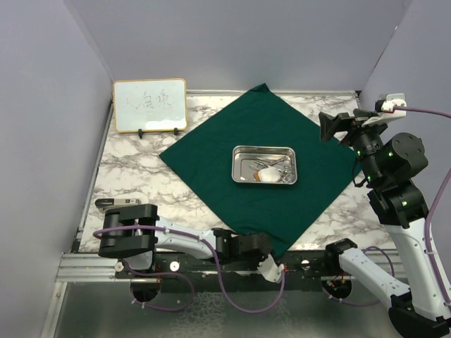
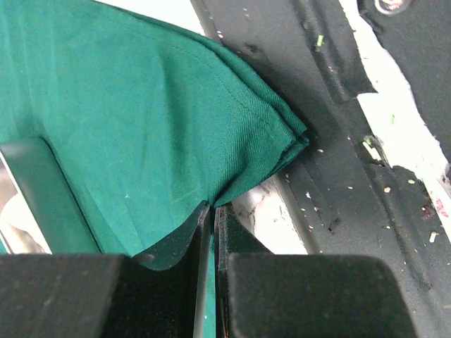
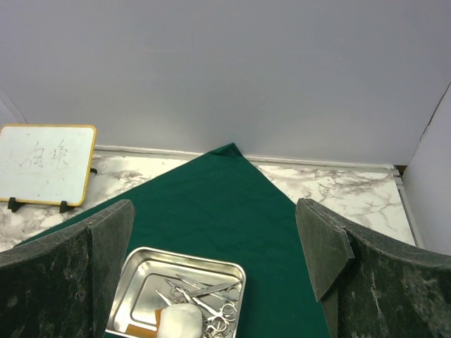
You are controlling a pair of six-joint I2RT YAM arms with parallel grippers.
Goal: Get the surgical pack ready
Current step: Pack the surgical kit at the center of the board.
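**A:** Where does the pack lie from the left gripper [image 2: 213,211]?

**B:** The large dark green fabric drape [image 1: 204,158] is spread as a diamond on the grey-veined marble table [image 1: 134,186]. One corner points at the arm bases, and the left gripper sits at that near corner, so the whole cloth stretches away from it towards the back wall.

**A:** Has it got the corner?

**B:** In the left wrist view the jaws stand almost together with an edge of the green fabric nipped between them, next to the folded corner. I'd call it gripped.

**A:** And the contents?

**B:** The small rectangular steel tray [image 1: 264,148] sits at the middle of the drape, its long side running left to right. It holds the silver scissor-like instruments [image 1: 280,167] and a white gauze wad [image 1: 268,174]. The diagonal from the held corner to the far corner runs right across it.

**A:** So the coming move goes forward?

**B:** I think so: lift the near corner and carry it away from the bases, over the tray.

**A:** The right gripper [image 1: 332,127]?

**B:** Its fingers are spread wide and hold nothing. It hangs raised near the drape's right corner, so it is the nearer arm for that side
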